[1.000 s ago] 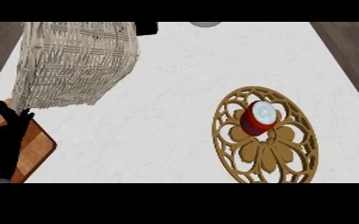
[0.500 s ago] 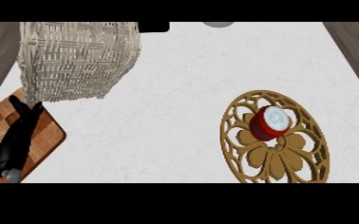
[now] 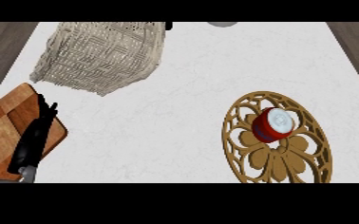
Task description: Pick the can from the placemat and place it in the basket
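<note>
A red can with a white top stands on the round, openwork wooden placemat at the lower right of the white counter. The pale woven basket sits at the upper left, well apart from the can. My left hand shows at the lower left in the head view, and nothing touches the can.
A wooden cutting board lies at the left edge with my black left hand over it. A small grey round thing peeks in at the counter's far edge. White counter stretches between basket and placemat.
The view itself has shifted: basket, board and placemat all sit further right in the picture, and more of the board shows. The can stays on the placemat.
</note>
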